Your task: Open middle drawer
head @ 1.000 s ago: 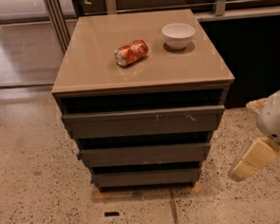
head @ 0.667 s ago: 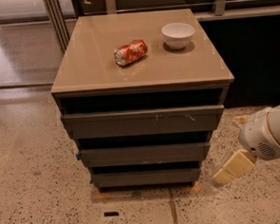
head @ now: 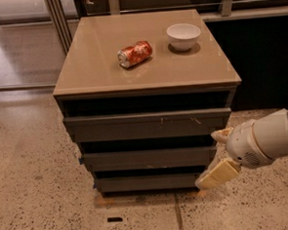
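The middle drawer (head: 146, 159) is the dark grey-brown flat front between the scratched top front (head: 147, 125) and the smallest bottom front (head: 145, 182). It sits closed, in line with the stack. My gripper (head: 218, 155) is at the drawer's right end, at the same height. Its cream fingers are spread apart, one fingertip (head: 220, 134) above and one (head: 213, 175) below the drawer's level. It is open and holds nothing.
On the tan cabinet top (head: 92, 66) lie a crushed red can (head: 135, 54) and a white bowl (head: 183, 36). Speckled floor (head: 36, 192) surrounds the cabinet. A dark wall panel (head: 263, 61) stands at the right, metal rails (head: 57, 19) at the back left.
My gripper and arm have moved left across the floor, from well right of the cabinet to the right end of the drawer fronts. The drawers have not moved.
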